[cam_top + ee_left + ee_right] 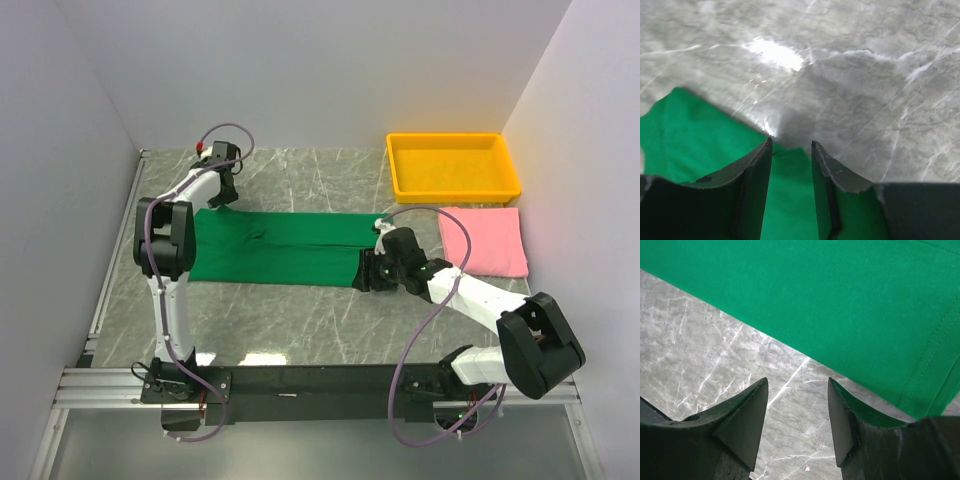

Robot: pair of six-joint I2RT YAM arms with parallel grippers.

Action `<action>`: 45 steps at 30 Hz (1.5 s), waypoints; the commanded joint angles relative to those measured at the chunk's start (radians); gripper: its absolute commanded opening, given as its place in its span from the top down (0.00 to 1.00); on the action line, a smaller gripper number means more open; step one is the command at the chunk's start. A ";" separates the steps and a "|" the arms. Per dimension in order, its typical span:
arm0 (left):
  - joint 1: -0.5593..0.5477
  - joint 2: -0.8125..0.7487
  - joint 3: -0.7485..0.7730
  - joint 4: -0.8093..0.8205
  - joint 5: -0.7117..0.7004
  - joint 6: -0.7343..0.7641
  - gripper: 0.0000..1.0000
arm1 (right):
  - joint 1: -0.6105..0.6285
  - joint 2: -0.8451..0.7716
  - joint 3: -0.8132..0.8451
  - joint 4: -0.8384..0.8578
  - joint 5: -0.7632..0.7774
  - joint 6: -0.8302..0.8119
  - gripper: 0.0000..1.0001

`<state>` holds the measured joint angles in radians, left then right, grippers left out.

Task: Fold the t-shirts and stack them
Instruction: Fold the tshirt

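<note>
A: Top view: 2 t-shirts. 1 green t-shirt [280, 250], a long flat band, frame centre. 1 pink t-shirt [487, 242], a folded rectangle, right, just below 1 yellow tray [455, 140].

B: Left wrist: left gripper [791, 145] narrowly parted, empty, above the green t-shirt's edge, lower frame.

A: Right wrist: right gripper [797, 382] wider, empty, over the table [715, 365]. Green fills the top.
</note>
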<state>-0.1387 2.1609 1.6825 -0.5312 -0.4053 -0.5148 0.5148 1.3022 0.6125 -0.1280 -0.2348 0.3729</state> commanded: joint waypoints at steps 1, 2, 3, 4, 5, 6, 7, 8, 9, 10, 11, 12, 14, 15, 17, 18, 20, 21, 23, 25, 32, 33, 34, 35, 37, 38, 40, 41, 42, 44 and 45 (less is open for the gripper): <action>0.005 0.026 0.068 0.019 0.029 0.027 0.57 | 0.010 0.005 0.006 0.002 -0.005 -0.015 0.42; 0.005 0.031 0.072 0.020 0.036 0.025 0.57 | 0.010 0.005 0.007 0.002 -0.005 -0.015 0.42; 0.005 0.036 0.074 0.020 0.037 0.024 0.57 | 0.010 0.005 0.009 0.001 -0.003 -0.015 0.42; 0.005 0.043 0.074 0.023 0.039 0.025 0.57 | 0.010 0.005 0.009 -0.004 0.000 -0.017 0.42; 0.005 0.046 0.075 0.023 0.043 0.025 0.58 | 0.011 0.005 0.010 -0.004 0.000 -0.017 0.42; 0.005 0.050 0.075 0.022 0.042 0.024 0.60 | 0.013 0.006 0.012 -0.005 0.002 -0.017 0.42; 0.005 0.054 0.072 0.022 0.040 0.022 0.61 | 0.011 0.006 0.012 -0.005 0.003 -0.019 0.42; 0.005 0.054 0.066 0.026 0.039 0.022 0.63 | 0.011 0.008 0.010 -0.004 0.003 -0.016 0.42; 0.005 0.054 0.065 0.027 0.039 0.024 0.68 | 0.011 0.008 0.012 -0.004 -0.001 -0.014 0.42; 0.005 0.056 0.062 0.025 0.039 0.024 0.70 | 0.011 0.011 0.013 -0.002 0.000 -0.014 0.42; 0.005 0.057 0.060 0.025 0.036 0.024 0.76 | 0.013 0.014 0.013 -0.002 0.000 -0.014 0.42; 0.005 0.056 0.059 0.027 0.034 0.024 0.80 | 0.013 0.014 0.015 -0.002 0.000 -0.012 0.43; 0.005 0.053 0.054 0.027 0.030 0.025 0.91 | 0.014 0.014 0.015 -0.004 -0.001 -0.014 0.43; 0.005 0.053 0.052 0.027 0.028 0.027 0.94 | 0.016 0.014 0.015 -0.004 -0.001 -0.014 0.43; 0.005 0.050 0.051 0.025 0.022 0.029 0.98 | 0.017 0.009 0.015 -0.004 0.003 -0.012 0.43; 0.005 0.050 0.051 0.025 0.022 0.030 0.99 | 0.016 0.009 0.015 -0.002 0.005 -0.012 0.43; 0.005 0.045 0.045 0.027 0.023 0.032 0.99 | 0.017 0.008 0.013 -0.004 0.006 -0.012 0.43; 0.005 0.043 0.043 0.028 0.023 0.032 0.99 | 0.016 0.009 0.013 -0.004 0.006 -0.014 0.43; 0.005 0.039 0.043 0.027 0.016 0.033 0.99 | 0.018 0.009 0.012 -0.005 0.003 -0.012 0.43; 0.007 0.021 0.043 0.028 -0.001 0.036 0.99 | 0.017 0.006 0.013 -0.007 0.006 -0.015 0.43; 0.022 -0.029 0.055 0.048 -0.032 0.042 0.99 | 0.017 0.008 0.021 -0.009 0.008 -0.014 0.43; 0.024 -0.030 0.059 0.050 -0.030 0.045 0.99 | 0.017 0.009 0.023 -0.009 0.005 -0.012 0.43; 0.027 -0.029 0.063 0.050 -0.032 0.045 0.99 | 0.019 0.008 0.021 -0.009 0.006 -0.012 0.43; 0.028 -0.029 0.068 0.043 -0.035 0.044 0.99 | 0.019 0.006 0.021 -0.009 0.005 -0.012 0.43; 0.033 -0.027 0.069 0.043 -0.027 0.042 0.99 | 0.017 0.006 0.024 -0.012 0.008 -0.014 0.43; 0.033 -0.026 0.071 0.037 -0.024 0.042 0.99 | 0.017 0.009 0.023 -0.012 0.009 -0.014 0.43; 0.034 -0.023 0.068 0.034 0.017 0.038 0.99 | 0.017 0.014 0.026 -0.012 0.009 -0.014 0.43; 0.034 -0.021 0.068 0.030 0.029 0.033 0.88 | 0.019 0.016 0.026 -0.010 0.006 -0.014 0.43; 0.034 -0.016 0.066 0.022 0.042 0.027 0.81 | 0.021 0.017 0.026 -0.009 0.005 -0.012 0.43; 0.034 -0.013 0.049 0.026 0.068 0.021 0.68 | 0.019 0.023 0.027 -0.005 0.000 -0.011 0.43; 0.034 -0.009 0.045 0.030 0.075 0.021 0.66 | 0.021 0.023 0.027 -0.004 -0.001 -0.011 0.43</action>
<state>-0.1024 2.1963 1.7153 -0.5129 -0.3790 -0.4896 0.5259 1.3170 0.6128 -0.1432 -0.2310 0.3721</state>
